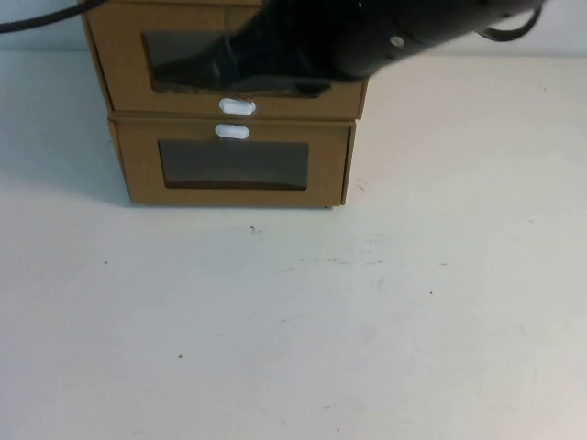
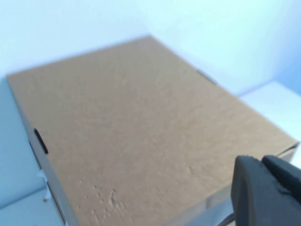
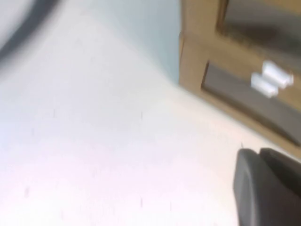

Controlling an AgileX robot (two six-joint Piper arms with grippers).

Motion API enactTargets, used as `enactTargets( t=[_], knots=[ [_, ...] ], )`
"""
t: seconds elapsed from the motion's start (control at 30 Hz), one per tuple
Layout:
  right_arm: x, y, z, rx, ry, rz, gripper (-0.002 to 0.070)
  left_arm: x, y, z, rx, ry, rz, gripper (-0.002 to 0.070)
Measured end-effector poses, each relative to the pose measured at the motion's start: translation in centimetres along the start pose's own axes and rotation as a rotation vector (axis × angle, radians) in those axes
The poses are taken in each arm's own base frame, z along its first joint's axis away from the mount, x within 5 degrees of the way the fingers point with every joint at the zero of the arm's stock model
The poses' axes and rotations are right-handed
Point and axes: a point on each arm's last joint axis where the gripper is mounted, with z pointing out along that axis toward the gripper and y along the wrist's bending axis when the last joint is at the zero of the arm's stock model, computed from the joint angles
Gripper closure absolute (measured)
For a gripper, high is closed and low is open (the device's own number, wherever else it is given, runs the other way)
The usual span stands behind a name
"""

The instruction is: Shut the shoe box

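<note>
Right end effector (image 3: 270, 188): two dark fingers at the frame edge in its wrist view, over bare bench, near the box fronts; tips together; nothing seen in its hold.
Right arm (image 1: 367, 41): in the high view, slung across the upper box front from the right, covering much of that window; likely placed to press or to pull away, cannot tell which.
Left end effector (image 2: 265, 193): two dark fingers, above the top panel of the stack; tips together; nothing seen held; probably parked clear of the front.
Shoe box (image 1: 229, 69): upper of two stacked, white tab (image 1: 237, 107) below its window; front looks about flush with the stack, so judged shut or nearly so.
Lower box (image 1: 234, 165): like cardboard, tab (image 1: 232, 132) above its window, carrying the upper one.
Bench (image 1: 303, 321): pale, scuffed, bearing the stack at its far side.
</note>
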Motion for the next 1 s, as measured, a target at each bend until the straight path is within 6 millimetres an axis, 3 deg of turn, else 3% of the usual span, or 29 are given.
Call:
enactTargets(
  t=[0.17, 0.27, 0.4, 0.53, 0.73, 0.87, 1.0],
  knots=[
    [4.5, 3.1, -5.6, 0.047, 0.023, -0.074, 0.0687, 2.1, -3.1, -6.1, -0.057, -0.076, 0.018, 0.0677],
    [7.9, 3.1, -9.1, 0.050, 0.013, -0.059, 0.0687, 5.4, -5.1, -9.2, -0.087, -0.093, 0.025, 0.0677],
    [12.7, 1.3, -12.2, 0.043, 0.008, 0.009, 0.0687, 11.3, -7.9, -13.3, -0.150, -0.160, 0.045, 0.0677],
    [17.6, -1.2, -13.5, 0.051, 0.022, 0.068, 0.0687, 17.8, -9.9, -16.1, -0.223, -0.249, 0.042, 0.0677],
    [22.6, -3.0, -13.8, -0.008, -0.043, 0.103, 0.0687, 24.7, -12.4, -18.5, -0.242, -0.337, 0.071, 0.0677],
    [25.2, -3.7, -13.1, -0.055, -0.115, 0.124, 0.0687, 27.9, -12.9, -18.5, -0.256, -0.372, 0.077, 0.0677],
    [27.5, -4.2, -12.1, -0.081, -0.187, 0.156, 0.0687, 30.3, -12.6, -16.9, -0.237, -0.293, 0.048, 0.0677]
  ],
)
